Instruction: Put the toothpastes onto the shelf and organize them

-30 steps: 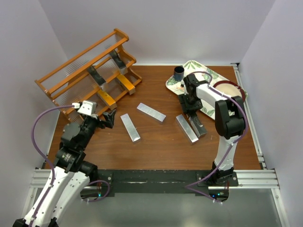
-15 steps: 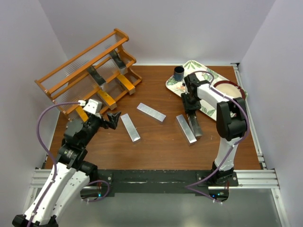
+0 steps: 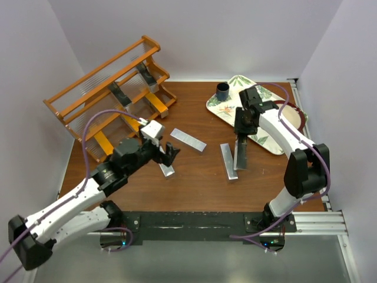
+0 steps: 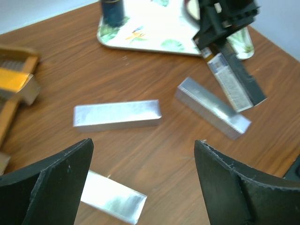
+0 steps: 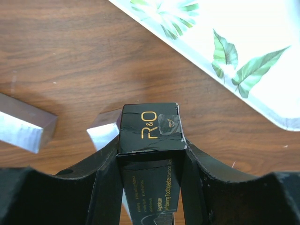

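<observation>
The wooden shelf [image 3: 88, 97] stands at the back left with several orange and dark toothpastes on its tiers. My right gripper [image 3: 242, 128] is shut on a black toothpaste carton [image 3: 241, 154], [image 5: 150, 129], held tilted above the table beside a silver carton [image 3: 228, 160], [image 5: 104, 131]. My left gripper [image 3: 171, 154], [image 4: 143, 180] is open and empty, hovering over the near end of another silver carton [image 3: 166, 170], [image 4: 110, 201]. A third silver carton [image 3: 188, 140], [image 4: 117, 115] lies just beyond it. The left wrist view also shows the held black carton [image 4: 236, 82].
A floral white tray [image 3: 265, 138], [image 4: 154, 35], [image 5: 234, 56] sits at the back right with a small dark cup [image 3: 222, 91], [image 4: 112, 9] on it. A dark-rimmed plate [image 3: 294, 115] lies at its right edge. White walls enclose the table.
My left arm has swung right from beside the shelf to over the silver carton in the middle. My right gripper has lifted the black carton off the table, tilting it.
</observation>
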